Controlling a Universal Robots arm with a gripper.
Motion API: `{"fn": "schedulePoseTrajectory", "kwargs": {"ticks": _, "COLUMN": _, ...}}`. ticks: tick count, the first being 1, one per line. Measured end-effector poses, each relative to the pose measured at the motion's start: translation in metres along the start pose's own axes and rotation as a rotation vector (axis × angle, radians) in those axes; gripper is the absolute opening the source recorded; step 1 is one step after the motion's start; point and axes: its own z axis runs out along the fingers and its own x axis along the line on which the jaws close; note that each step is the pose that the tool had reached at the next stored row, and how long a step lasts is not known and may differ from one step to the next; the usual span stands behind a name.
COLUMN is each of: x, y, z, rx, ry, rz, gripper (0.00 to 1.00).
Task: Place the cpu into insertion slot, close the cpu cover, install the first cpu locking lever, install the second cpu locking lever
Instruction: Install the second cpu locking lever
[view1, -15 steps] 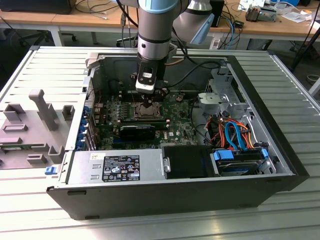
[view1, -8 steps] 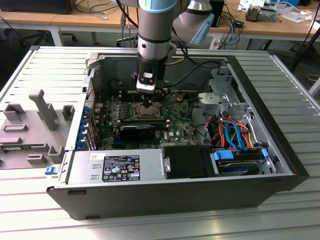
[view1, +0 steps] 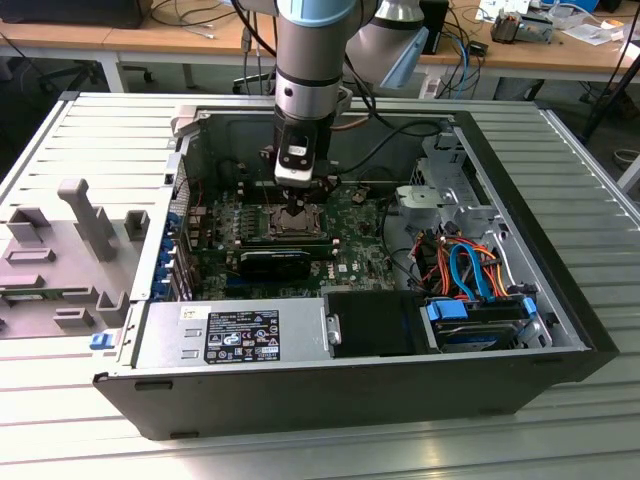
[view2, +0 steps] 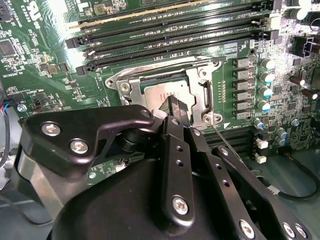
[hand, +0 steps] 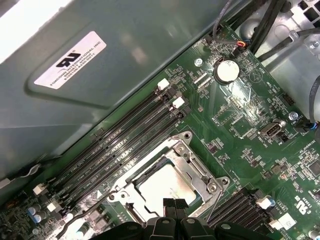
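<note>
In the first wrist view, low in the frame and nearest to us, our gripper (hand: 174, 203) has its two black fingertips pressed together, clenched with nothing between them, just over the near edge of the cpu (hand: 161, 186). That dull silver chip lies flat in the insertion slot (hand: 131, 211), with the cpu cover (hand: 186, 161) framing it, below the frame's centre. In the second wrist view the same chip (view2: 162, 92) sits near centre. Farther off, in the exterior view, our arm (view1: 310, 70) drops from the top centre into the open computer case (view1: 330, 395).
</note>
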Motion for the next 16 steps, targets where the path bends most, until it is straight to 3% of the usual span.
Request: {"fn": "schedulePoseTrajectory", "kwargs": {"ticks": 16, "x": 0.0, "y": 0.0, "z": 0.0, "rx": 0.001, "ry": -0.002, "rz": -0.039, "gripper": 0.11}}
